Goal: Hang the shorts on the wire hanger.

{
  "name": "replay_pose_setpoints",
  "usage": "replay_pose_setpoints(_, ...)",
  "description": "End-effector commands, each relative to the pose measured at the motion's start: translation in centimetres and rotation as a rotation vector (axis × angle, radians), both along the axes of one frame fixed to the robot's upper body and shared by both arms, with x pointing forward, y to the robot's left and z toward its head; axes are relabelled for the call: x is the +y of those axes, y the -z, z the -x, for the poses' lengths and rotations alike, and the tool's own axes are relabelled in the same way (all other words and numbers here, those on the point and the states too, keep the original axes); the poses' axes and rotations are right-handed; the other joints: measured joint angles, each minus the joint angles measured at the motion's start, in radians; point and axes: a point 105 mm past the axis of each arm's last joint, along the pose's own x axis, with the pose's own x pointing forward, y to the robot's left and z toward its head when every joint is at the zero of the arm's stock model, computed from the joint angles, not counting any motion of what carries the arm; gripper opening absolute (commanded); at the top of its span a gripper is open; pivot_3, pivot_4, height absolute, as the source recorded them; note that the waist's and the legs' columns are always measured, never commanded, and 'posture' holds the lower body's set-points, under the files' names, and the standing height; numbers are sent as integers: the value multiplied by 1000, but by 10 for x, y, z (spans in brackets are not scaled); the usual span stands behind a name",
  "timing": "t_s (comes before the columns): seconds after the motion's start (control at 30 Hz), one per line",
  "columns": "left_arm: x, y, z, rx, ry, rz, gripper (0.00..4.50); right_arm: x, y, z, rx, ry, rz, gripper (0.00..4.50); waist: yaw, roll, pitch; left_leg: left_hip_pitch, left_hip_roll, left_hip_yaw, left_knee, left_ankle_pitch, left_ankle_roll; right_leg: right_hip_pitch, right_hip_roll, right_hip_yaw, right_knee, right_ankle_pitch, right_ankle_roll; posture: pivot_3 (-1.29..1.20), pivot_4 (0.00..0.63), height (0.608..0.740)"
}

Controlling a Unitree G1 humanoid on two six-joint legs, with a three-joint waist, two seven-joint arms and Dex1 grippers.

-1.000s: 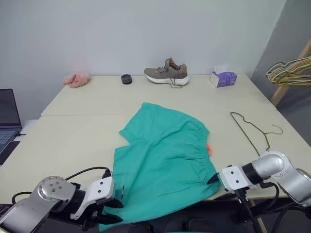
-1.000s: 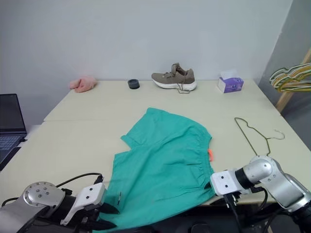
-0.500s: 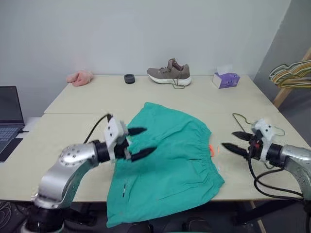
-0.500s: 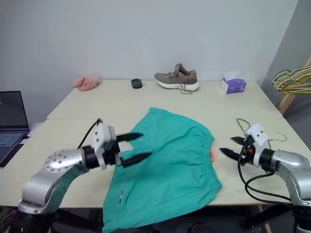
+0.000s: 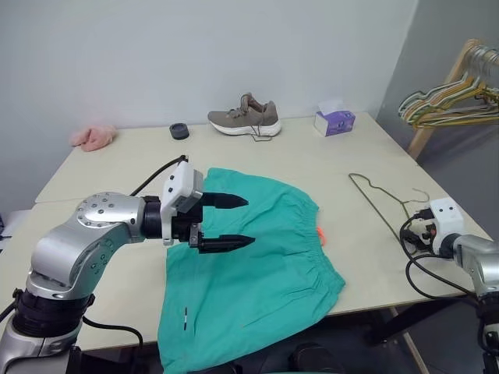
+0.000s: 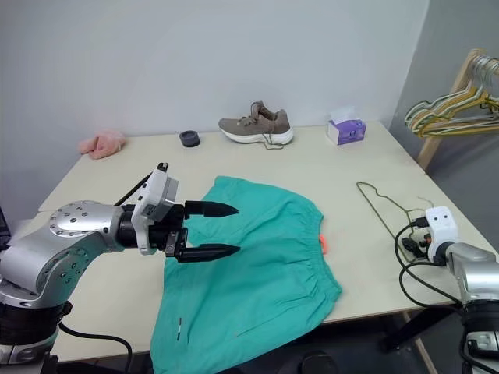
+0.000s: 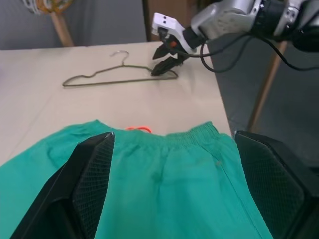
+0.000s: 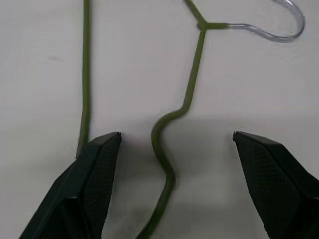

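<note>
Pickup of the wire hanger (image 8: 172,119) is in hand: right gripper (image 8: 174,149) hovers over it, jaws spread, needing to descend and pinch; left gripper (image 5: 226,222) spread, empty, above the shorts (image 5: 257,273) lying flat on the table (image 5: 117,167).

Teal-green fabric shorts (image 5: 249,269) lie flat on the surface, elastic waistband twd right, hem over front edge. Thin olive wire hanger (image 5: 380,204) lies flat just right of them, apart.

Left silver arm bent across front, black two-fingered left gripper (image 5: 234,220) pointing rightward, slightly down, fingers spread wide, empty. Right silver arm reaching to table's right edge, black two-fingered right gripper (image 7: 162,60) angled down, fingers apart, empty.
</note>
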Motion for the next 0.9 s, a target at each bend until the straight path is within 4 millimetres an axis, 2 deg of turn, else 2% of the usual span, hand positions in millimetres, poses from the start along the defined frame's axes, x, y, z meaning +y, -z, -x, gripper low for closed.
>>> replay_pose_setpoints(0.03,2,-8,-4,-56,-1,-12,4060,-9,7,1,74,1,20,3830,-1,-1,0,0,0,0,0,0,0,0,0,0,0,0,0,-170,0,740)
replay_pose_setpoints(0.07,2,-9,-5,-59,-3,-12,4060,-9,12,3,108,17,-20,3830,-2,-1,-1,1,0,0,1,0,0,2,0,0,0,0,1,-170,0,740)
replay_pose_setpoints(0.17,3,-8,-6,-65,-4,-17,4101,-8,25,9,201,47,-131,3234,-4,-5,-3,5,0,0,1,0,0,6,1,0,-1,1,1,-170,0,740)
replay_pose_setpoints(0.33,4,-9,-10,-78,-13,-15,4101,-9,45,17,316,99,-182,1566,-1,-12,-7,13,0,-3,0,0,0,15,0,-1,-4,0,1,-168,0,740)
replay_pose_setpoints(0.47,6,-9,-13,-78,-34,-8,4101,-11,47,10,298,135,-177,181,0,-19,-11,13,1,-5,0,0,0,16,0,-1,-5,0,1,-165,0,740)
replay_pose_setpoints(0.5,9,-8,-14,-79,-49,-8,4101,-10,43,5,271,138,-183,22,0,-21,-12,13,1,-6,0,0,0,17,0,-1,-5,0,1,-159,0,740)
replay_pose_setpoints(0.57,15,-5,-20,-72,-96,0,4101,1,32,-7,221,90,-188,22,-2,-24,-14,13,1,-6,0,0,0,17,0,-2,-5,0,1,-161,0,740)
replay_pose_setpoints(0.67,36,1,-42,-59,-232,18,4101,20,11,-23,130,-35,-129,22,-7,-21,-13,13,1,-6,0,0,0,17,0,0,-5,1,1,-164,0,740)
replay_pose_setpoints(0.7,45,2,-51,-61,-289,28,4268,27,2,-28,93,-80,-104,6,-10,-20,-12,14,1,-6,0,0,0,16,0,-1,-5,1,1,-167,0,740)
replay_pose_setpoints(0.73,53,2,-59,-65,-336,36,4453,34,-6,-32,59,-129,-66,0,-14,-17,-10,13,1,-6,0,0,0,16,0,0,-4,1,1,-169,0,740)
replay_pose_setpoints(0.87,79,0,-81,-67,-470,69,4478,66,-48,-44,-102,-404,152,0,-17,-5,-3,10,2,-5,-1,0,0,11,0,0,-3,0,1,-175,0,740)
replay_pose_setpoints(0.9,83,-1,-84,-59,-487,83,4478,76,-57,-44,-137,-473,199,0,-17,-3,-3,5,1,-5,-1,0,0,5,0,0,-1,0,1,-177,0,740)
